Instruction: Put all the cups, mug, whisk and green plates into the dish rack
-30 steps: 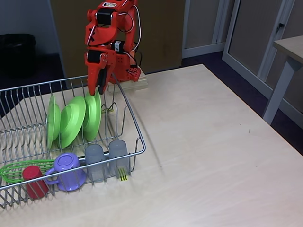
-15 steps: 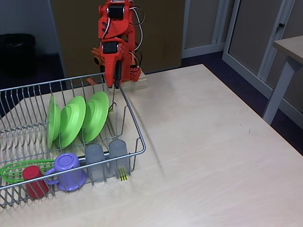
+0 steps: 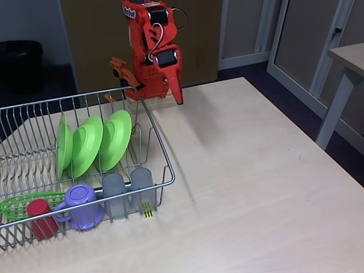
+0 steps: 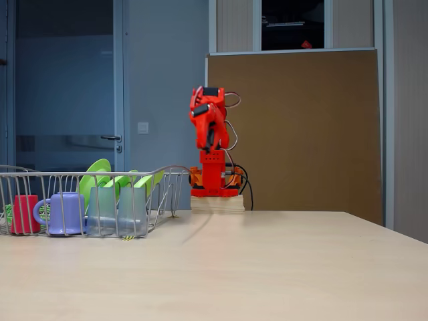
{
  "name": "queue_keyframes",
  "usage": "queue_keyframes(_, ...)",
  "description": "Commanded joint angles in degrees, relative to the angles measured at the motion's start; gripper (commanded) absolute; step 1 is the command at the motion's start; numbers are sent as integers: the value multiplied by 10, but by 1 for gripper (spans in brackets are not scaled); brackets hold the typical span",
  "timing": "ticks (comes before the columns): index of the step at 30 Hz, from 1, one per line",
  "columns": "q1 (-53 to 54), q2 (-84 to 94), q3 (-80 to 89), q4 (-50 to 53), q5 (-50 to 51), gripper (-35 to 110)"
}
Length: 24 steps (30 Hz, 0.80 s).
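I see the rack [image 3: 85, 165] at my table's [image 3: 256, 182] nine o'clock, three plates [image 3: 88, 145] upright, cups [image 3: 128, 190], mug [image 3: 79, 205], whisk [image 3: 23, 203] inside, gripper [image 3: 177, 94] empty at twelve, opening unclear.

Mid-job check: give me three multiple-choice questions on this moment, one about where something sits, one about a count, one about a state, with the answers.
1. Where is the purple mug?
A. On the bare table
B. In the dish rack, between the red cup and a grey tumbler
C. In the gripper

2. How many green plates stand in the rack?
A. One
B. Two
C. Three

3. How do the plates stand?
A. On edge between the prongs
B. Flat in a stack
C. Face down on the table

Answers: B, it sits in the rack's front row; C, three rims show side by side; A, all three lean upright.
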Motion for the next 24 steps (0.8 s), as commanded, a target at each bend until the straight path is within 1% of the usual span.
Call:
queue_keyframes(1,-42,2,64,-73,53,0)
queue_keyframes(2,-51,6,88,-95,79,0)
queue_keyframes(4,-67,27,133,-134,76,0)
queue_keyframes(6,-86,46,164,-142,66,0)
queue_keyframes(8,-106,54,184,-137,76,0)
queue_keyframes(9,-116,60,193,-141,67,0)
queue_keyframes(10,-123,68,205,-138,38,0)
queue_keyframes(12,-128,95,236,-133,-42,0)
queue_keyframes(15,-144,148,276,-109,-209,0)
queue_keyframes(16,-149,164,287,-93,-234,0)
queue_keyframes(18,-160,199,309,-54,-234,0)
queue_keyframes(19,-165,213,312,-19,-235,0)
queue_keyframes(24,-176,239,313,82,-249,0)
